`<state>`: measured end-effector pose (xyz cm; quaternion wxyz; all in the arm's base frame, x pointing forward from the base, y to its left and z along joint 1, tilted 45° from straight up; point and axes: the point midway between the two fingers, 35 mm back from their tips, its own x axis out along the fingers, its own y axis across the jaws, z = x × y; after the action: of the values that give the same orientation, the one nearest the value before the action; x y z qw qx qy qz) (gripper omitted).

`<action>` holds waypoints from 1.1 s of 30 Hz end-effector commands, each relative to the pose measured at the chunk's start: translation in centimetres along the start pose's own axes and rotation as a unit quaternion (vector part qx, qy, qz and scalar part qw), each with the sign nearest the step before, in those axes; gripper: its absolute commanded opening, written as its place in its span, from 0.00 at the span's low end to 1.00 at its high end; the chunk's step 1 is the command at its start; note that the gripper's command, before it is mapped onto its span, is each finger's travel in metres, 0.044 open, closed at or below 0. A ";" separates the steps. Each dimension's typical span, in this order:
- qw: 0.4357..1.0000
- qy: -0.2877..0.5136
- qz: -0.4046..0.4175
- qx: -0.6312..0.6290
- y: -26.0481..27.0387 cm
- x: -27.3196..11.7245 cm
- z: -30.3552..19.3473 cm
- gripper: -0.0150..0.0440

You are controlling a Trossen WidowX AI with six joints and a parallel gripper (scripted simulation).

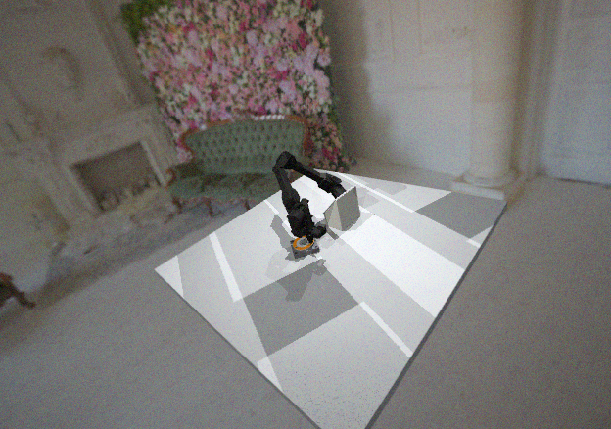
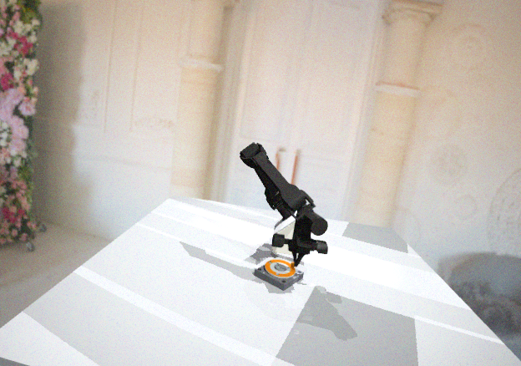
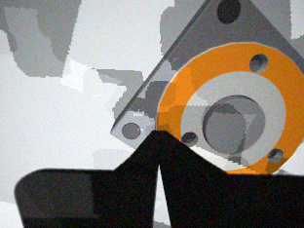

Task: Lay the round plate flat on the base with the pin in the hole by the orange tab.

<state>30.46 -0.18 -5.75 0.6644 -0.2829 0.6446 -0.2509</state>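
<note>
The round plate (image 1: 295, 243) (image 2: 273, 272) (image 3: 209, 63), an orange ring with a pale middle, sits around the grey post (image 2: 280, 266) (image 3: 236, 127) on the dark square base (image 1: 306, 253) (image 2: 269, 278) (image 3: 195, 46). The wrist view shows three small holes in the plate. No orange tab can be made out at the plate's right edge in the exterior view, beside the fingertips. My gripper (image 1: 309, 240) (image 2: 295, 265) (image 3: 158, 136) is shut and empty, its tips at the plate's rim; contact cannot be told. The pin cannot be made out, and the plate's tilt is too small to judge.
A pale upright panel (image 1: 345, 211) (image 2: 284, 237) stands behind the base, near the arm. Round dark spots (image 3: 228, 11) (image 3: 131, 131) mark two base corners. The base lies on a white table (image 1: 315, 365) (image 2: 147, 312) crossed by grey shadows.
</note>
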 end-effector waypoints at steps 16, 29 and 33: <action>1.000 0.005 0.000 -0.001 -0.6 0.0 -2.1 0.25; 1.000 0.005 0.000 -0.001 -1.0 0.1 -2.7 0.25; 1.000 0.005 0.000 -0.001 -1.0 -0.6 -2.6 0.25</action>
<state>27.92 -0.96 -4.93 0.6604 -0.2827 0.6487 -0.2514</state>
